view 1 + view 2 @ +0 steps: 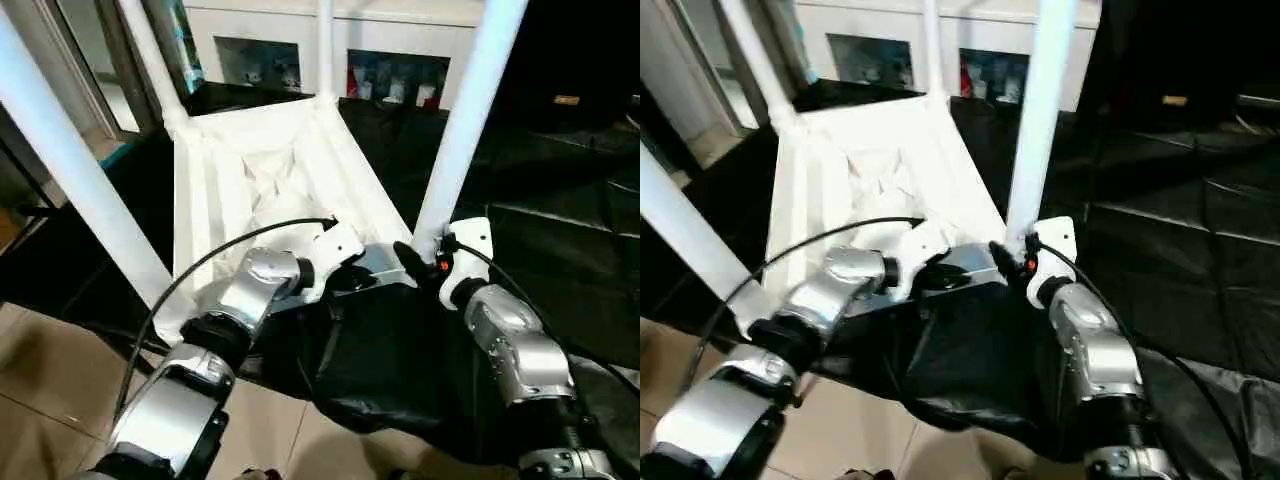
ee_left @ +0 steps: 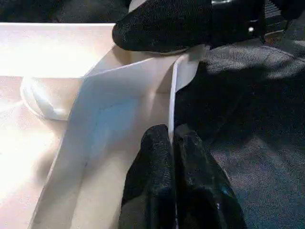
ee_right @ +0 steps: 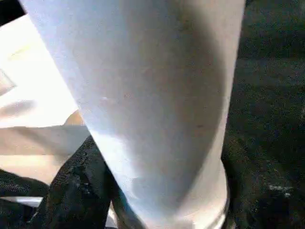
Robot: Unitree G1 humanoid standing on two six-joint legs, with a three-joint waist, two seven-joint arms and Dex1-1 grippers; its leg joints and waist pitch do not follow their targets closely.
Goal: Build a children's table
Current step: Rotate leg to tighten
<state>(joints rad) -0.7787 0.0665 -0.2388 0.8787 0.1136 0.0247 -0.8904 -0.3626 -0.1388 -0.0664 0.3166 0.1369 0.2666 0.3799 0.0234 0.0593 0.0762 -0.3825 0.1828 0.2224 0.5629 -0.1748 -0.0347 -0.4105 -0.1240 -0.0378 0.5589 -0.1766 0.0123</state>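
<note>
The white children's table (image 1: 250,170) lies upside down on a black cloth, ribbed underside up. Its tube legs stand in the corner sockets: one at the near left (image 1: 70,170), one at the near right (image 1: 470,110), and two at the far corners (image 1: 325,50). My left gripper (image 1: 350,278) is shut on the thin near rim of the tabletop (image 2: 172,95), pinching it between both fingers (image 2: 152,157). My right gripper (image 1: 425,255) grips the base of the near right leg (image 3: 157,95), with one black finger (image 3: 71,191) pressed against the tube.
A black cloth (image 1: 560,200) covers the raised work surface under the table and to the right. A white cabinet with glass doors (image 1: 400,60) stands behind. Tiled floor (image 1: 40,370) shows at the near left. A black cable (image 1: 200,265) loops over my left forearm.
</note>
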